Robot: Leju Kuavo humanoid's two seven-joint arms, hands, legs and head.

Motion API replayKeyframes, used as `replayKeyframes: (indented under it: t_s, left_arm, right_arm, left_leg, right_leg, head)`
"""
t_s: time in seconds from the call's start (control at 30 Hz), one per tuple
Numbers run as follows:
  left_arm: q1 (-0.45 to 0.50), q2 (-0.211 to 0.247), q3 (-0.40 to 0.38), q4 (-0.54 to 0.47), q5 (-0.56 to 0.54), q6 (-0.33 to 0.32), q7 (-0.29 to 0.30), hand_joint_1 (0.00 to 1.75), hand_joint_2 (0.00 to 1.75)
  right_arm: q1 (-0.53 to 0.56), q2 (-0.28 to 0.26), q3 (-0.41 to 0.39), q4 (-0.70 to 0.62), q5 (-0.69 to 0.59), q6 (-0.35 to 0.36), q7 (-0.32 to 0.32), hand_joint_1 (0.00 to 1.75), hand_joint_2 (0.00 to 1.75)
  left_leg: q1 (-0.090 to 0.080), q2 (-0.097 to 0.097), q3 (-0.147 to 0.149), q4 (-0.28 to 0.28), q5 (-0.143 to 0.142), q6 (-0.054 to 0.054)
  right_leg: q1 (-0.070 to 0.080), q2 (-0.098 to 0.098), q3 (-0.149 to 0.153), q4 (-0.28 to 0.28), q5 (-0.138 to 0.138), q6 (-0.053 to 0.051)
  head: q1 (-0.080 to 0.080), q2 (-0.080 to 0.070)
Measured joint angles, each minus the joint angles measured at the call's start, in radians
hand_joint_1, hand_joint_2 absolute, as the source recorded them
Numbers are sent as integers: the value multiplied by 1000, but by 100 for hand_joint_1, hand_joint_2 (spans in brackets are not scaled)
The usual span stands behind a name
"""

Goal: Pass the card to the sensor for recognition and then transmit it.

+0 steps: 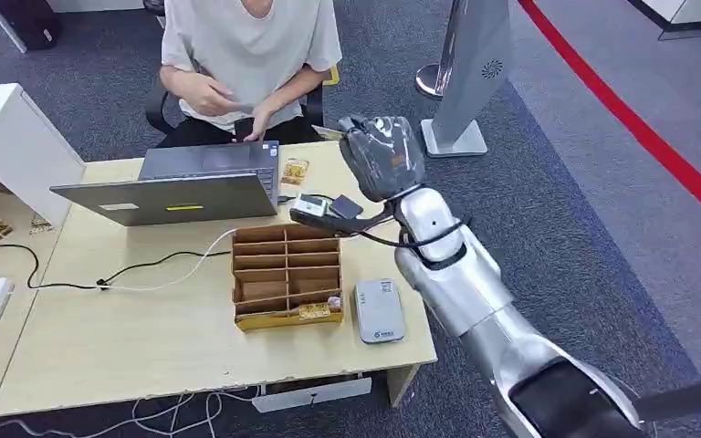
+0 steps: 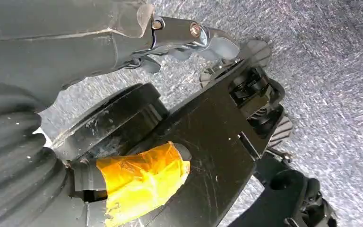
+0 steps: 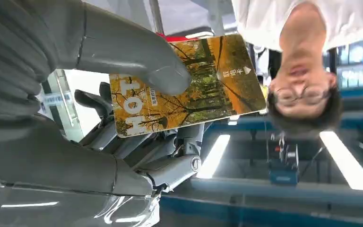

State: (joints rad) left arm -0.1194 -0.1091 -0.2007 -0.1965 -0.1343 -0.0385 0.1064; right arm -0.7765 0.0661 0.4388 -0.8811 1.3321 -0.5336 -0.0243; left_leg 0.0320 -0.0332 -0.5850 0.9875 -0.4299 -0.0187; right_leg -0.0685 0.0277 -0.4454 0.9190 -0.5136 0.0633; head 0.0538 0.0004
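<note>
The right hand [image 1: 381,155] held the card [image 3: 186,85] pinched under its thumb, raised beyond the desk's far edge toward the person [image 1: 251,55]. The card's long axis pointed away from the palm, toward the person. The head view showed the card nearly edge-on; the right wrist view showed its face. The left hand [image 2: 42,52] hung over the floor, grasping nothing.

I see a glossy printed card [image 3: 189,85] under my right hand's [image 3: 123,94] smooth grey plastic thumb, a matt pale wood-look bench [image 1: 146,338], a brown cardboard organizer [image 1: 287,274], and rough carpet [image 1: 584,182] at three o'clock.
</note>
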Motion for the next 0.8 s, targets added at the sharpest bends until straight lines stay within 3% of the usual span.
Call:
replayKeyframes:
  t_s: [0.27, 0.47, 0.5, 0.8]
  left_arm:
    - [-30, -8, -2, -1, -34, -16, 40, 0, 175]
    - [-37, -19, -1, -3, -21, -15, 47, 0, 175]
    - [-37, -22, -1, -3, -15, -15, 47, 0, 175]
    - [-34, -23, 3, -4, 1, -15, 19, 0, 175]
  right_arm:
    - [-171, 80, 70, 254, 45, 76, 112, 175, 175]
    - [-199, 107, 84, 353, 36, 75, 123, 175, 175]
    - [-200, 109, 85, 365, 34, 74, 121, 0, 175]
    - [-199, 114, 94, 416, 4, 35, 77, 0, 175]
  left_leg:
    - [0, -1, 0, 0, 0, 0]
    - [0, -1, 0, 0, 0, 0]
    - [0, -1, 0, 0, 0, 0]
    - [0, -1, -1, 1, 0, 0]
  right_leg:
    - [0, -1, 0, 0, 0, 0]
    - [0, -1, 0, 0, 0, 0]
    - [0, -1, 0, 0, 0, 0]
    - [0, -1, -1, 0, 0, 0]
  head:
    - [1, 0]
    - [1, 0]
    - [1, 0]
    - [1, 0]
